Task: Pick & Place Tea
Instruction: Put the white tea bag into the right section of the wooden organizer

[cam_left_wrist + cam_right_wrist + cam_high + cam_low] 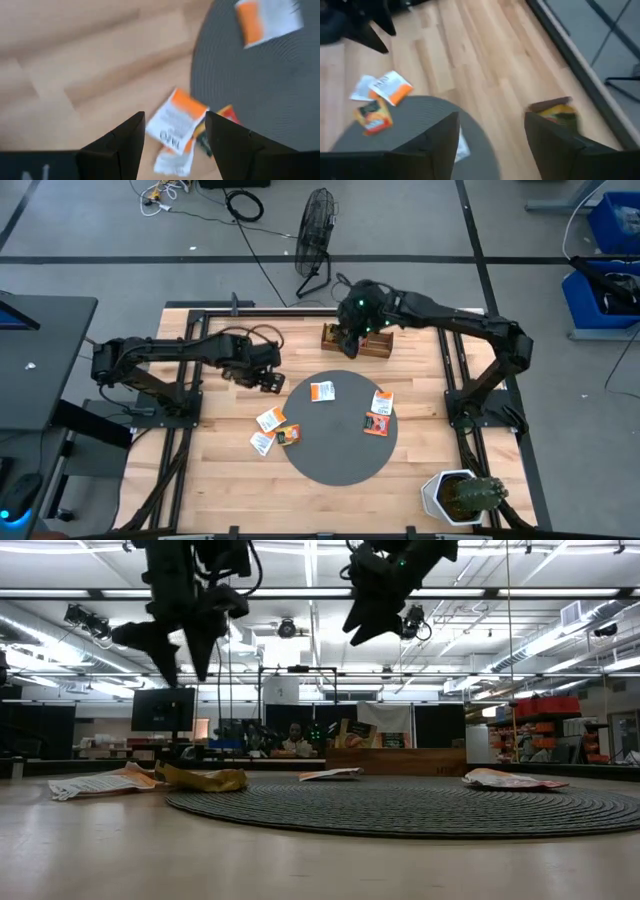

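Flimsy, feather-light tea sachets (271,420) lie flat below the half-open left gripper (270,383), best pinched by an edge; right gripper (349,345) gapes empty.

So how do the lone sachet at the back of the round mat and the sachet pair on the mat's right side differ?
The lone sachet is mostly white with an orange patch; in the pair, only the rear one is white, the front one orange-red with dark print. The lone sachet lies apart from the others; the pair touch or overlap. All lie flat on the dark round mat, untouched by either gripper.
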Action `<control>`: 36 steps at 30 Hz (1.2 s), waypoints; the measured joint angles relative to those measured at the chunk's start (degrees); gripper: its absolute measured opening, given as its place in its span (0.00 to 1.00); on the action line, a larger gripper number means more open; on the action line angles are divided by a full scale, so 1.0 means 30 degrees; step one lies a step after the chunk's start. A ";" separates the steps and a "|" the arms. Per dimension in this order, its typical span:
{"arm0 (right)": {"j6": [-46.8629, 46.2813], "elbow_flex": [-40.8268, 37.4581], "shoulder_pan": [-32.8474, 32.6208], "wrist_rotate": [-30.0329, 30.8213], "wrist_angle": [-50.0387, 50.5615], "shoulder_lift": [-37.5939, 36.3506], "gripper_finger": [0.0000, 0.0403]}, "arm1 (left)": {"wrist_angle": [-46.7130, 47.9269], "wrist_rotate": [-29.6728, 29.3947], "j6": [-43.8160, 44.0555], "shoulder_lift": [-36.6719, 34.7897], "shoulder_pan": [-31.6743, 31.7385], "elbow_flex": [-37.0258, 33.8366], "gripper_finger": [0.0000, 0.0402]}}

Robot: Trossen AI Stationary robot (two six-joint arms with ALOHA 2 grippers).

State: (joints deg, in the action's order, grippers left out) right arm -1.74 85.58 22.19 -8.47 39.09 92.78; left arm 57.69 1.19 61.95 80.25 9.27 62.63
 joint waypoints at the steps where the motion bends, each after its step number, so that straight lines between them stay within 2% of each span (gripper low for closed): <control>1: -0.0387 -0.0377 -0.0281 0.0040 -0.0484 -0.0034 0.57 | -0.0092 0.0415 0.0767 0.0000 -0.0197 -0.0352 0.52; 8: -0.1339 -0.2695 -0.1940 0.0103 -0.2190 -0.0045 0.57 | -0.1044 0.1581 0.6633 0.0000 -0.2688 -0.3063 0.52; 11: -0.1267 -0.3143 -0.2398 0.0089 -0.2576 -0.0045 0.57 | -0.2779 0.1450 0.9745 0.0000 -0.3959 -0.4036 0.52; 16: -0.1201 -0.3706 -0.2683 -0.0407 -0.3629 -0.0045 0.57 | -0.5980 -0.0227 1.5188 0.0000 -0.5743 -0.5776 0.52; 21: -0.0759 -0.3767 -0.2693 -0.1120 -0.4135 -0.0045 0.57 | -0.6162 -0.1968 1.9177 0.0000 -0.6769 -0.6697 0.52; 26: -0.0223 -0.3767 -0.2689 -0.1201 -0.4294 -0.0049 0.57 | -0.6962 -0.2937 2.0276 0.0407 -0.6933 -0.6840 0.52; 36: -0.0184 -0.3767 -0.2686 -0.1376 -0.4315 -0.0050 0.57 | -0.8524 -0.3096 2.0736 0.3036 -0.6802 -0.6750 0.52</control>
State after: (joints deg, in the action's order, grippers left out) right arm -2.29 74.28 14.13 -12.60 26.14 92.63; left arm 32.12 -8.10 124.16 89.35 -11.14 42.38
